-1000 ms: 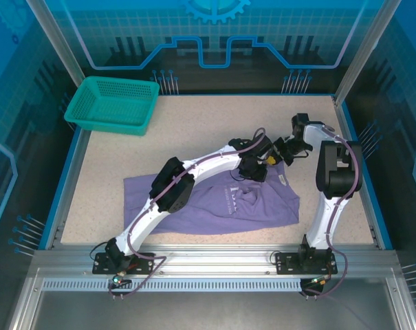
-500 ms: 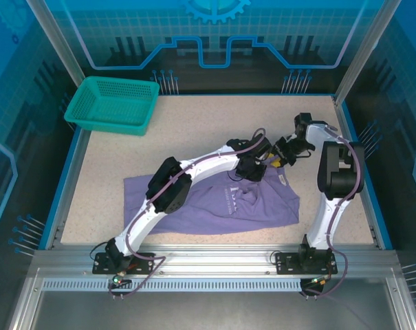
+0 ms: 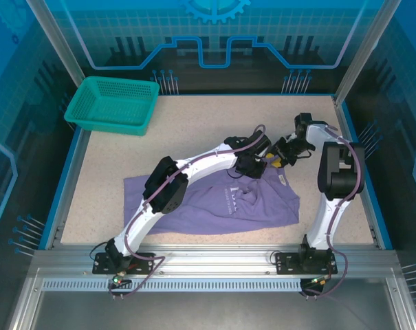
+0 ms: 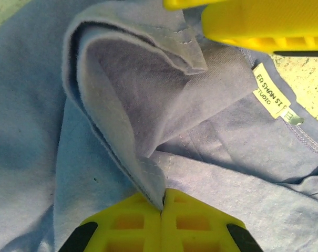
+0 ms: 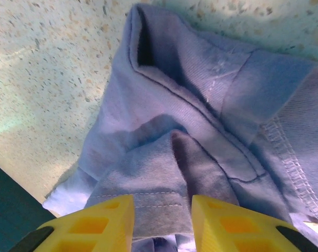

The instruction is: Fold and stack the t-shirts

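**Two-arm grasp forming at the neckline of a t-shirt, fold in preparation.** The lavender t-shirt (image 3: 214,206) lies spread and unfolded on the speckled table (image 3: 194,130). Most of its body extends from both grippers back toward the arm bases.

**(a) Left gripper** (image 4: 162,202). The yellow fingers are pressed together on a thin raised ridge of fabric. This ridge is the edge of a doubled-over flap that opens just ahead of the fingertips. The white neck label (image 4: 272,97) lies ahead and to the right of the tips, which places the grasp near the collar. A yellow finger of the other arm crosses the far edge of this view, so the two grippers are close together.

**(b) Right gripper** (image 5: 163,207). The fingers stand narrowly apart with a thick bunch of hemmed cloth between them. The cloth lies loosely between them and is not yet gripped. A stitched seam runs off to the right of the fingers, and bare table lies ahead and to the left.

**(c) Interpretation.** Paired pinches along one edge probably let the arms carry that edge together, so the cloth travels taut and straight rather than sagging between them. The fold itself is not yet made. A teal mesh basket (image 3: 113,103) sits well apart, far to the left of the left gripper.
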